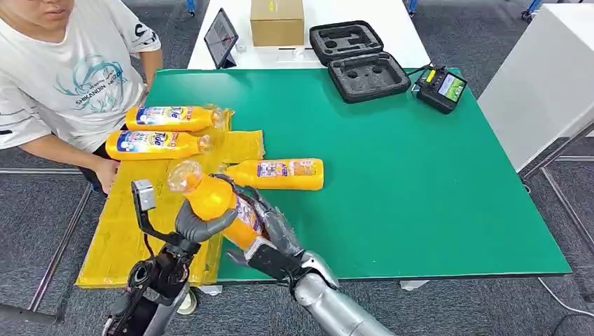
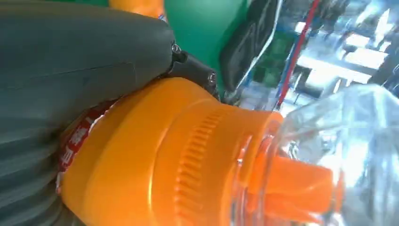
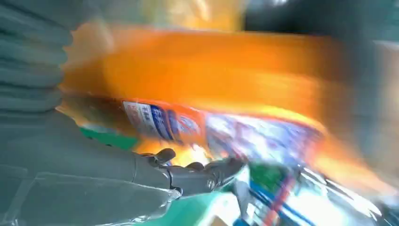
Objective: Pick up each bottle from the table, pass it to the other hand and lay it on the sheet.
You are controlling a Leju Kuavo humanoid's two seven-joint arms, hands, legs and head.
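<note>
The left hand holds 1 orange detergent bottle (image 1: 218,204) above the table's near edge, at about 7 o'clock on the green mat (image 1: 420,189). The left hand (image 1: 199,220) wraps its shoulder just below the clear cap (image 1: 184,175); the right hand (image 1: 270,227) is open beside the labelled body. The bottle looks rigid, smooth and probably slick and fairly heavy, so the broad body is the safer grip, not the cap. A second bottle (image 1: 280,173) lies at about 2 o'clock from it, and 2 more (image 1: 164,131) rest on the yellow sheet (image 1: 119,231).

silver right arm (image 1: 336,304), grey ribbed hand (image 2: 56,70)
</note>
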